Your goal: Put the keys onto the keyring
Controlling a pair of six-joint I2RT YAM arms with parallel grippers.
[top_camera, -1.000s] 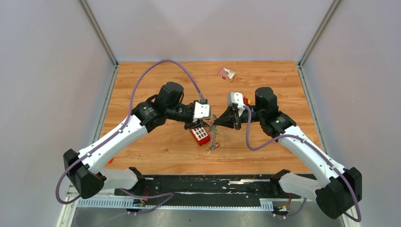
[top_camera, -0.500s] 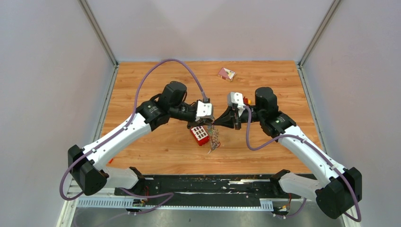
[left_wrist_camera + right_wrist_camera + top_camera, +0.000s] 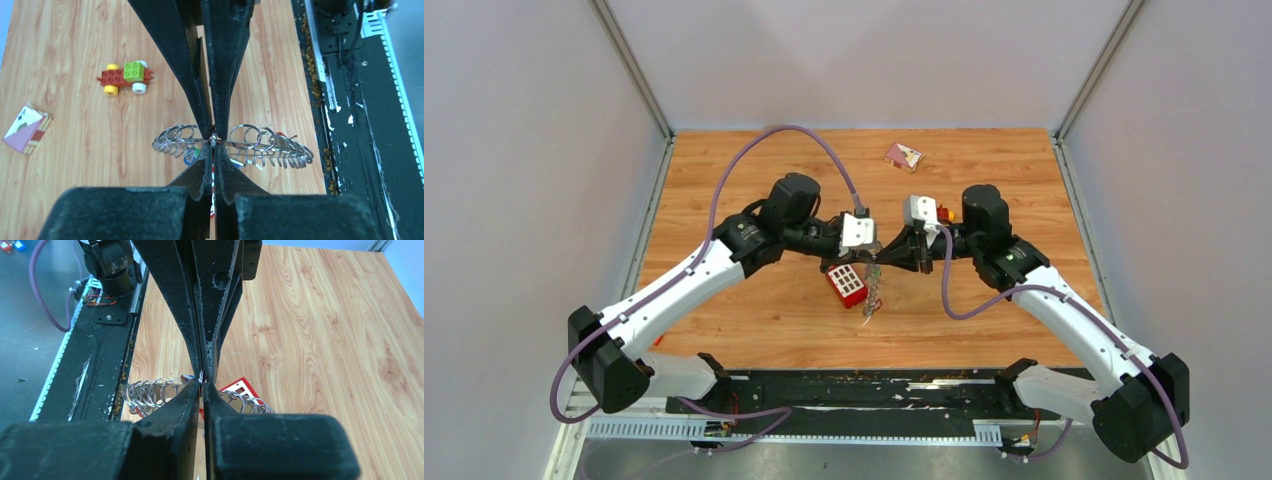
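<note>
As it hangs above the worktop (image 3: pixel 724 180): keyring (image 3: pixel 873 288), edge-on
Left gripper (image 3: pixel 213 140): clamped tight on keyring
Right gripper (image 3: pixel 203 381): opening to let go of keyring

The keyring (image 3: pixel 260 145) sits between left gripper (image 3: pixel 214 150) and right gripper (image 3: pixel 203 385).
Brick (image 3: pixel 848 285) just left of it; card (image 3: pixel 902 155) well behind; toy blocks (image 3: pixel 124 79) behind right gripper.

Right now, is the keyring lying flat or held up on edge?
Held up on edge: the left jaws pinch the keyring by its rim as the right jaws let go on the opposite side, and from above it shows only as a thin line.
</note>
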